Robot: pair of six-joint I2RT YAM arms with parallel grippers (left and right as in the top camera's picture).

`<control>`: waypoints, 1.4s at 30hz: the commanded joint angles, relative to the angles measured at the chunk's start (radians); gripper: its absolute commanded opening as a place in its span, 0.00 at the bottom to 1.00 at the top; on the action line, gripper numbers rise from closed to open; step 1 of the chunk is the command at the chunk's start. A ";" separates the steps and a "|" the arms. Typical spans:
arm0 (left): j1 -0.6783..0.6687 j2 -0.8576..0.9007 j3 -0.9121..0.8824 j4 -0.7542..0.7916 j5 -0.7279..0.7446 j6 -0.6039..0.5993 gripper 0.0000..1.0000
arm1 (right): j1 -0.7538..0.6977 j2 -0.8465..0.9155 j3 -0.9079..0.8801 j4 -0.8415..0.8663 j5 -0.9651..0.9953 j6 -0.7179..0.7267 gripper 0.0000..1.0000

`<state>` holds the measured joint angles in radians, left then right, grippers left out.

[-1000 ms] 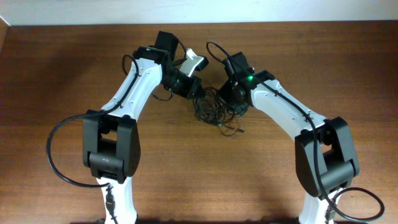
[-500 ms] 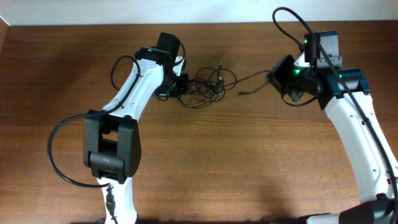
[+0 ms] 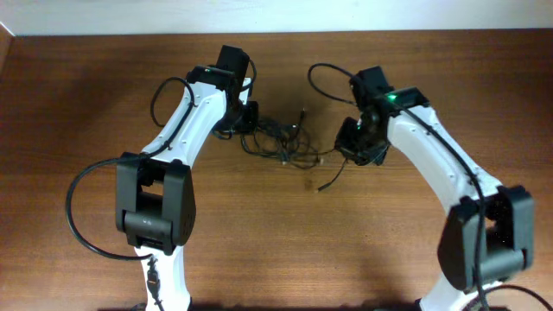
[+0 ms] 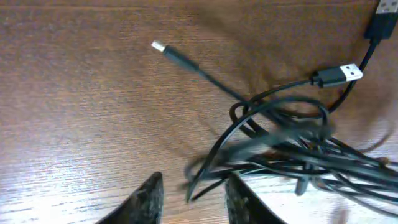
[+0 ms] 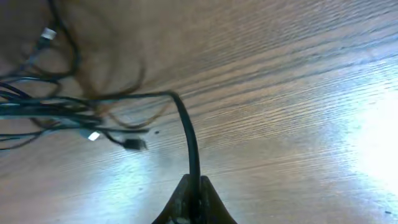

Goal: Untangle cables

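Note:
The cables [image 3: 278, 143] lie in a black tangle on the wooden table between the two arms. My left gripper [image 3: 248, 117] is at the tangle's left end. In the left wrist view this gripper [image 4: 194, 196] is open, and a loose strand pokes between its fingers [image 4: 151, 200]. The tangle [image 4: 292, 146] spreads to the right, with a USB plug [image 4: 339, 73] and a small plug [image 4: 159, 46] sticking out. My right gripper [image 3: 354, 152] is at the tangle's right side. In its wrist view it [image 5: 194, 186] is shut on one cable [image 5: 188, 127] that runs away to the tangle [image 5: 37, 107].
A free cable end [image 3: 325, 184] trails onto the bare wood in front of the right gripper. Thick black wires loop from both arms [image 3: 168, 86]. The table's back edge meets a white wall [image 3: 276, 13].
My right arm has swung back from the far right toward the middle, bringing its cable with it and slackening the tangle. The left gripper's jaws have parted; the left arm has moved left and down.

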<state>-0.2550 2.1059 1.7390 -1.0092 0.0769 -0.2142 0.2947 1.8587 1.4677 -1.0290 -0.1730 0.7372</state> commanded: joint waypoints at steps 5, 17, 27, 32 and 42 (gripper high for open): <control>0.007 0.011 -0.007 0.003 -0.010 -0.006 0.58 | 0.001 0.072 0.000 -0.004 0.093 -0.054 0.09; 0.007 0.011 -0.007 0.003 -0.010 -0.006 0.62 | -0.008 0.072 0.000 -0.005 0.185 -0.054 0.93; 0.007 0.011 -0.007 0.003 -0.010 -0.006 0.45 | 0.002 0.072 0.000 0.161 -0.305 -0.393 0.98; 0.007 0.011 -0.007 0.003 -0.011 -0.006 0.32 | 0.036 0.080 0.000 0.317 -0.301 -0.389 0.98; 0.007 0.011 -0.007 0.003 -0.010 -0.005 0.28 | 0.045 0.080 0.000 0.014 -0.007 -0.390 0.17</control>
<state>-0.2550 2.1059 1.7382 -1.0054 0.0734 -0.2214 0.3355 1.9312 1.4677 -0.9810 -0.2947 0.3584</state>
